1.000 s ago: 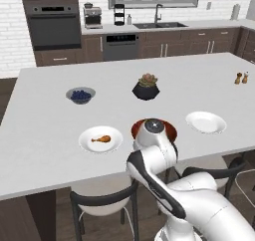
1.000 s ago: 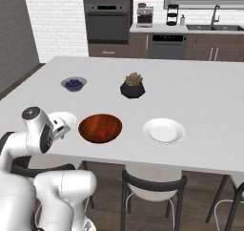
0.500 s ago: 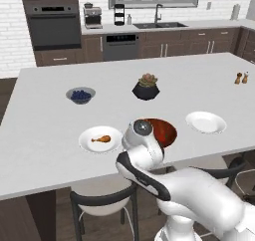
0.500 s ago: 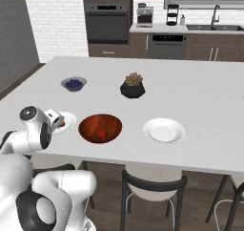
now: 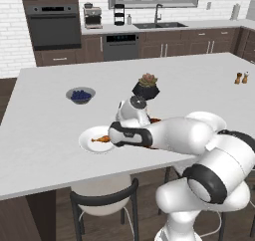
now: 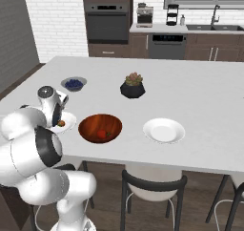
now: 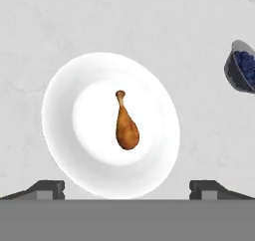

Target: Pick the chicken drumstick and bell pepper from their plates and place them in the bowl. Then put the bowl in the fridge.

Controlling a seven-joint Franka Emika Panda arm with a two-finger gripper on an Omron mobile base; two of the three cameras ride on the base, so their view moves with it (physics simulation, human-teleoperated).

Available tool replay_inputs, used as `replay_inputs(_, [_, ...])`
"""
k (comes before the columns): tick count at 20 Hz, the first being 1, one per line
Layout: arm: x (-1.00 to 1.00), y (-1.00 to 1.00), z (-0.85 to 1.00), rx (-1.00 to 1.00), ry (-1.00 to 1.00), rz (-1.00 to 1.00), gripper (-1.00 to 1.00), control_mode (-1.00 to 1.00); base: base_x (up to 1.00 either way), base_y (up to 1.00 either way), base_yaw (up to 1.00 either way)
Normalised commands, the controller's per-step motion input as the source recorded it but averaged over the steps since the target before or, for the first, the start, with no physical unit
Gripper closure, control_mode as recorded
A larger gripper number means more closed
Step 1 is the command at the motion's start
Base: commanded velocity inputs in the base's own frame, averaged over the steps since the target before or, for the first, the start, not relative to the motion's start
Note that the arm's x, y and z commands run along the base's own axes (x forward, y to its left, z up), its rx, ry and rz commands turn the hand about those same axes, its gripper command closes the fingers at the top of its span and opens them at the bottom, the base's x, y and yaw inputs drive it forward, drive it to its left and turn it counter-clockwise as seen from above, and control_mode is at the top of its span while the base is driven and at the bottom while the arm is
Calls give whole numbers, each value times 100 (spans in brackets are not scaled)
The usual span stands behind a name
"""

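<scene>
A white robot arm reaches over a pale, faintly marbled bench. Its fingers stand wide apart, holding nothing, above a smooth round white plate with a small orange-brown chicken drumstick at its centre. A grey bowl of blueberries sits nearby. Just beside the plate is the glossy wooden bowl, apparently holding the red bell pepper. A second white plate and a black faceted plant pot stand further off.
</scene>
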Motion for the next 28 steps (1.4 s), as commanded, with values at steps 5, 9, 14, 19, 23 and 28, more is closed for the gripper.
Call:
replay_inputs(5, [63, 65, 6, -21, 0, 0, -100, -100, 0, 0, 0])
replay_inputs(9, [29, 58, -4, -25, 0, 0, -100, -100, 0, 0, 0])
replay_inputs(14, [18, 25, -6, -10, 3, 0, -100, -100, 0, 0, 0])
replay_inputs(19, [0, 0, 0, -1, 9, 0, -100, -100, 0, 0, 0])
replay_inputs(23, [0, 0, -1, 0, 14, -1, -100, -100, 0, 0, 0])
replay_inputs(28, [2, -1, -27, 0, 12, 0, -100, -100, 0, 0, 0])
